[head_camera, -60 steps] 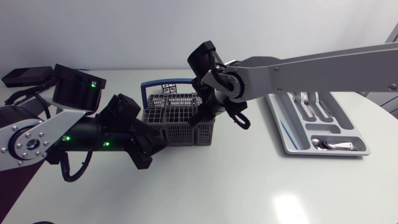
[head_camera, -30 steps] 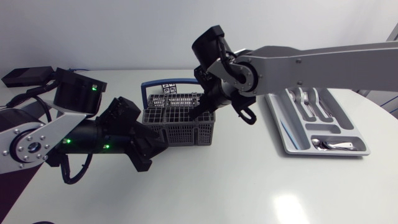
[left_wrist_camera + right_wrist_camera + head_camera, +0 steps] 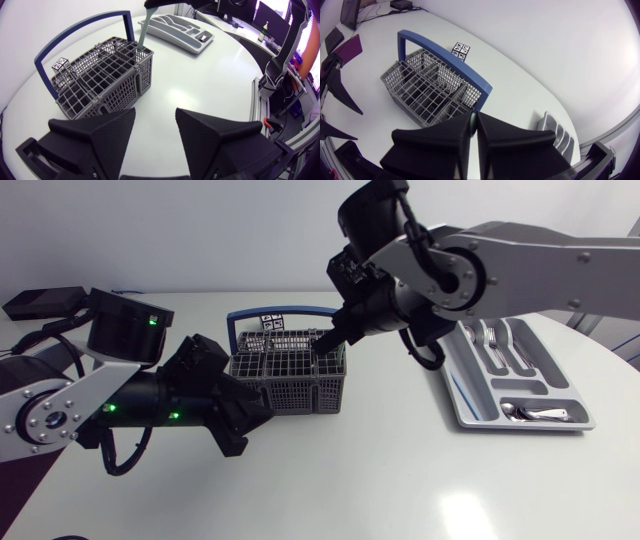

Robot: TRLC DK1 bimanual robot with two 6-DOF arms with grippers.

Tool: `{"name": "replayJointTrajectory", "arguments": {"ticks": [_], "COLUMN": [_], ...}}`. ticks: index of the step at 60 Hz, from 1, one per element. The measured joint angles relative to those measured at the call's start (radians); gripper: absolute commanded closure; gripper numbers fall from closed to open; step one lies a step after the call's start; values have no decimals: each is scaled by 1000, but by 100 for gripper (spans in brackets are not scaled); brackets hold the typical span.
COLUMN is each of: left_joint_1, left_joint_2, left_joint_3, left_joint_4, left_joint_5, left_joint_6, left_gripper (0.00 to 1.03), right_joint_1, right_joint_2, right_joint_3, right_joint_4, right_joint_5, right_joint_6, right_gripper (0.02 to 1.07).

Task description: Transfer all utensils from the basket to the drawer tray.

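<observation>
The grey wire basket (image 3: 290, 383) with a blue handle (image 3: 262, 314) stands mid-table. My right gripper (image 3: 338, 338) hangs over its right end, shut on a utensil with a pale green handle (image 3: 142, 35). That utensil's lower end is still inside the basket's corner compartment (image 3: 141, 51). In the right wrist view a sliver of the handle (image 3: 471, 120) shows between the closed fingers, above the basket (image 3: 427, 92). My left gripper (image 3: 245, 423) hangs well above the table at the basket's left side, open and empty (image 3: 155, 117). The grey drawer tray (image 3: 452, 388) lies at the right.
Forks (image 3: 490, 340) and spoons (image 3: 535, 413) lie in the tray's compartments. A small marker card (image 3: 271, 322) sits behind the basket. My left arm's bulky black links (image 3: 130, 395) fill the table's left side.
My right arm has risen, drawing the green-handled utensil upward out of the basket. The left arm and basket stay put.
</observation>
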State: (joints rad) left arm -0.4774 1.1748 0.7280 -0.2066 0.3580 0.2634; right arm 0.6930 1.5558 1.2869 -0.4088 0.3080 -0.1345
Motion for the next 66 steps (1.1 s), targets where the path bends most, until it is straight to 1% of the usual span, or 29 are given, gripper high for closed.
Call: {"name": "replayJointTrajectory", "arguments": {"ticks": [9,14,22,26,28,36,47,56,66], "left_joint_1": [-24,-37,-48,-55,-56,-58,-102,-140,-166], "left_joint_2": [-12,-26,-42,-46,-47,-56,-62,-61,-57], "left_joint_3": [0,0,0,0,0,0,0,0,0], "left_joint_4": [19,23,24,24,24,22,10,9,6], "left_joint_5": [0,0,1,13,28,71,125,132,141], "left_joint_6": [0,0,0,0,0,1,12,48,52], "left_gripper": [37,32,29,28,26,26,26,26,26], "right_joint_1": [-1,-6,-38,-61,-68,-71,-80,-82,-82], "right_joint_2": [-94,-158,-244,-290,-314,-386,-433,-445,-446], "right_joint_3": [-27,-42,-66,-95,-114,-196,-295,-351,-376], "right_joint_4": [2,-6,-31,-40,-44,-60,-78,-84,-84], "right_joint_5": [-60,-144,-289,-362,-397,-504,-631,-717,-797], "right_joint_6": [-9,-23,-34,-46,-53,-85,-120,-129,-129], "right_gripper": [101,101,101,101,101,101,101,101,101]}}
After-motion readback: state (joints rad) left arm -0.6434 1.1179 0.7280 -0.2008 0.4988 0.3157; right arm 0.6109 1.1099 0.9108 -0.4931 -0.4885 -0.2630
